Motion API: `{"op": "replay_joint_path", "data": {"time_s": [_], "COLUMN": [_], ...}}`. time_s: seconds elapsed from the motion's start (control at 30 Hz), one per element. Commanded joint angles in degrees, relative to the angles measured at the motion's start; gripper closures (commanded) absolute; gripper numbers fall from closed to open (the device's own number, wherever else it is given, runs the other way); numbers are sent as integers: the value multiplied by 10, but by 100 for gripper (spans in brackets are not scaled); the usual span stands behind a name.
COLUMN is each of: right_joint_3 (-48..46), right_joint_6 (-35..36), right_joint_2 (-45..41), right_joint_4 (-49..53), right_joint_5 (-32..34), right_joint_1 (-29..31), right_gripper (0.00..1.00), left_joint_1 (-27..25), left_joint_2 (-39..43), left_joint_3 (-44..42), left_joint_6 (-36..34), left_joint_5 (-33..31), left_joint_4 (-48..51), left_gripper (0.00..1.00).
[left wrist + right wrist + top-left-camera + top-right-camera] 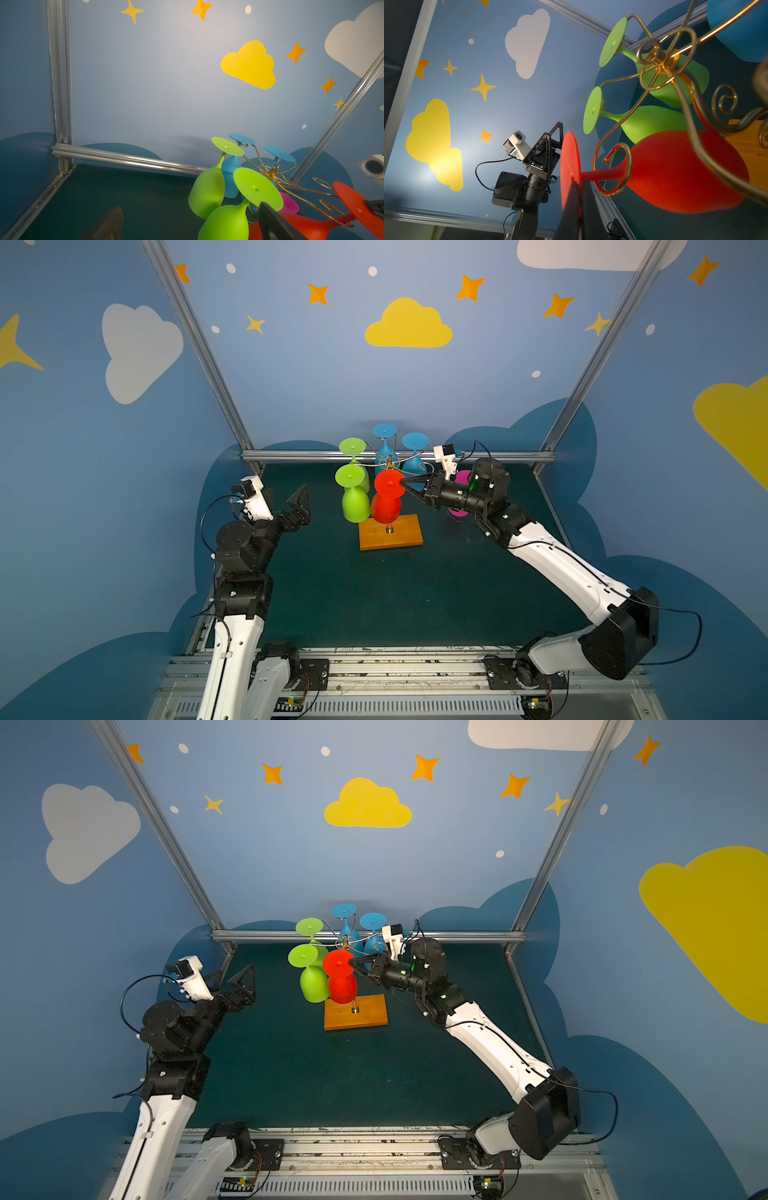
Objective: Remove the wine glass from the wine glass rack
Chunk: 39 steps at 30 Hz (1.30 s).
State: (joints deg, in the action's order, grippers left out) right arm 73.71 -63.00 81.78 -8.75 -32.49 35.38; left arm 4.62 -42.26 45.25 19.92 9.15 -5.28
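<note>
While your right gripper (580,184) reached in at the top of the wine glass rack (403,537), its jaws were pressed together on the rim of the red wine glass's (675,170) foot, one finger on each face of the disc. Just past the fingertips, the red stem ran through a curled gold wire arm (618,172) of the rack, so the glass was on the rack with its bowl hanging below the jaws, above the wooden base.

Beyond the red glass from those jaws, two green glasses (355,504) hung bowl-down from neighbouring arms, the nearer one just beside the red bowl. Off to the far side of the jaws, past the gold hub, two blue glasses (414,441) hung the same way. A magenta glass (459,512) lay behind that gripper's wrist, mostly hidden by the arm, so you could not tell how it stood.

Farthest from the clamped jaws, on the other side of the rack, your left gripper (230,979) was well apart from every glass, its jaws wide apart with nothing between them.
</note>
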Motion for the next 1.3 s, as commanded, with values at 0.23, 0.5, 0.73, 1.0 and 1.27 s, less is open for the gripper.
{"op": "replay_joint_path", "data": {"time_s": [0.23,0.5,0.73,1.0,1.27], "right_joint_3": [-25,-33,-36,-32,-30], "right_joint_6": [23,31,36,10,14], "right_joint_2": [-41,-62,-77,-90,-110], "right_joint_4": [-1,16,39,63,96], "right_joint_5": [18,25,33,33,46], "right_joint_1": [-1,2,6,7,12], "right_gripper": [100,100,100,100,100], "left_joint_1": [3,3,3,3,4], "left_joint_2": [4,6,7,7,9], "left_joint_3": [-3,-3,-3,-4,-4], "left_joint_6": [1,1,1,2,2], "left_joint_5": [-3,-3,-3,-4,-4], "left_joint_4": [-13,-14,-14,-14,-14], "left_gripper": [0,1,0,1,1]}}
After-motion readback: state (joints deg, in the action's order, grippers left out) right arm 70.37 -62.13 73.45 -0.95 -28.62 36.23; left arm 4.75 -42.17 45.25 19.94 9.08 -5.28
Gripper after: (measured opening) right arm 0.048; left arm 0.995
